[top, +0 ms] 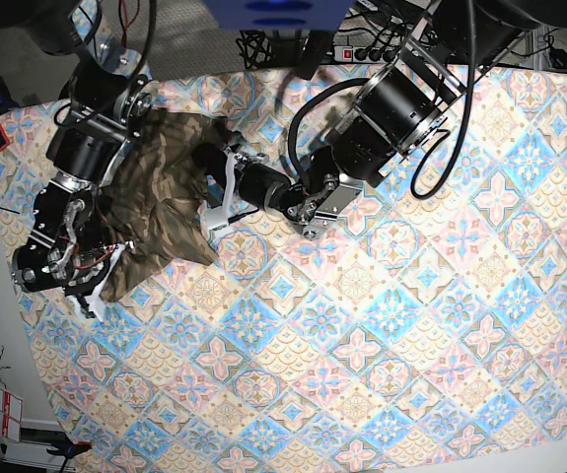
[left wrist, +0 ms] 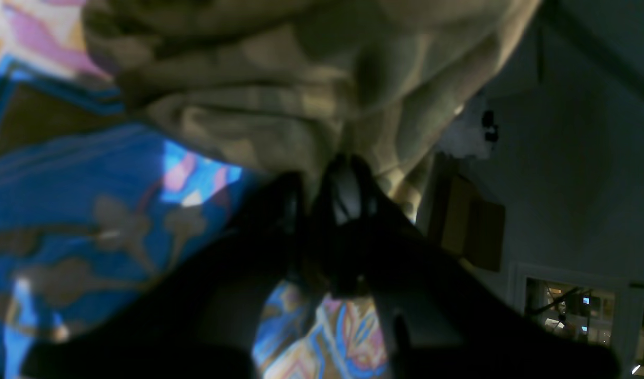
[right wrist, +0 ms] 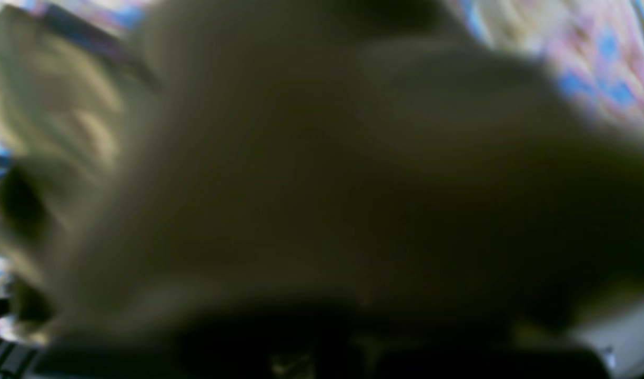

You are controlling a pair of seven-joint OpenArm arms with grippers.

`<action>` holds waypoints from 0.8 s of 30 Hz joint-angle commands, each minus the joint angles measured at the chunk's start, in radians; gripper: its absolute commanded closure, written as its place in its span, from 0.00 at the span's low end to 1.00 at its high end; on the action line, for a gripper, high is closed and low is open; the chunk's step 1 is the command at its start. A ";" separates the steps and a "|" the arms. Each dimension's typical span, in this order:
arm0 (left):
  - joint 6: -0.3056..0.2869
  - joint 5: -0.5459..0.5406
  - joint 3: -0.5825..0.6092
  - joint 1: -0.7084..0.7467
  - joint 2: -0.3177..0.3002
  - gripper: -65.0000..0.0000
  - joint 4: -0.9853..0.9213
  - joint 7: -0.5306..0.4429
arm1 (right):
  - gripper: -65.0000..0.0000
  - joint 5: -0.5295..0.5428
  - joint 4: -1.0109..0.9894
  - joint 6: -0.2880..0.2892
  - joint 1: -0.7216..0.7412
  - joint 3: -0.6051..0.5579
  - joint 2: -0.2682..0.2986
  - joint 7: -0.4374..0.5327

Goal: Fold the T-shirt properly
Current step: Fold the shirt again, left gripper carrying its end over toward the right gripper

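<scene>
Tablecloth [top: 382,325] with a blue, pink and cream tile pattern covers the whole work surface and lies bare over its right and lower parts. Cables [top: 465,89] loop above the far edge beside the left arm's large black joint housing. T-shirt [top: 160,202], a camouflage garment in olive, brown and tan, sits bunched in the upper left of the base view, between the two arms and near the cloth's left edge. Its mass is crumpled rather than flat; the long axis runs roughly from the far side, near the right arm's upper links, down toward the near-left, ending by the right gripper [top: 94,288]. No neckline or sleeve orientation can be told from the folds. The right arm overlaps the shirt's left margin and hides part of it in the base view. The left gripper [top: 212,192] reaches in from the right side of the base view and meets the shirt's right edge; in the left wrist view its dark fingers [left wrist: 348,184] are pressed nearly together with a gathered ridge of tan fabric pinched between them, the cloth rising in pleats above the tips. The right wrist view is filled by blurred olive-tan fabric lying directly against the camera, with tablecloth showing only at the corners; the right gripper's jaws are pressed together, and whether fabric sits between them cannot be told.
</scene>
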 commanded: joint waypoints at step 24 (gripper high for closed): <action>0.068 0.066 -0.323 -0.001 -0.284 0.74 -0.013 0.059 | 0.97 -0.303 -0.167 0.003 0.140 0.305 0.065 0.155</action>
